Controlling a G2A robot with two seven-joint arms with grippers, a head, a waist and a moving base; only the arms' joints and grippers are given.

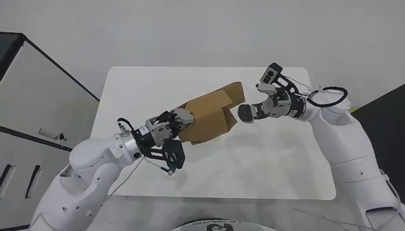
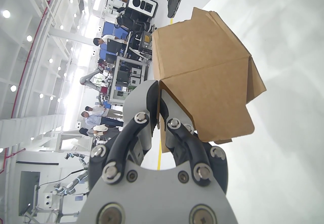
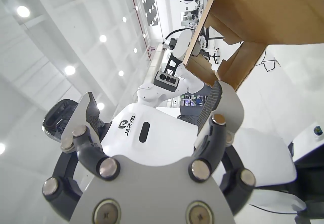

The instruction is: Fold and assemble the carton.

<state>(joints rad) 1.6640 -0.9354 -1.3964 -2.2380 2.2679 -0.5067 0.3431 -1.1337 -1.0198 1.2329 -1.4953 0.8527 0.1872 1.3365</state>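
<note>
In the top view, the brown carton (image 1: 212, 114) is sitting over the middle of the white tabletop (image 1: 266, 168), a little nearer the far edge than the near one. It is partly folded, with one panel angling up toward the far right corner. Whether its underside is resting on the surface is not clear. The left gripper (image 1: 180, 120) is holding the carton's end that points toward the left edge. The right gripper (image 1: 245, 112) is hovering just beside the opposite end, with its fingers standing apart. In the left wrist view, the left gripper (image 2: 159, 101) is pinching a thin cardboard flap edge between its two fingers (image 2: 151, 94), which are closing tightly on it. The carton (image 2: 202, 58) is spreading out beyond them in creased panels, with a loose rounded flap hanging toward the tabletop (image 2: 278, 32). The right gripper is showing farther off, past the carton's far end. In the right wrist view, the right gripper (image 3: 153, 98) is holding its fingers wide apart with nothing between them. One ribbed pad (image 3: 210, 102) is sitting just beside, perhaps touching, the corner of a carton flap. The carton (image 3: 265, 7) is showing its open inner side, with the flaps standing out from the walls.
</note>
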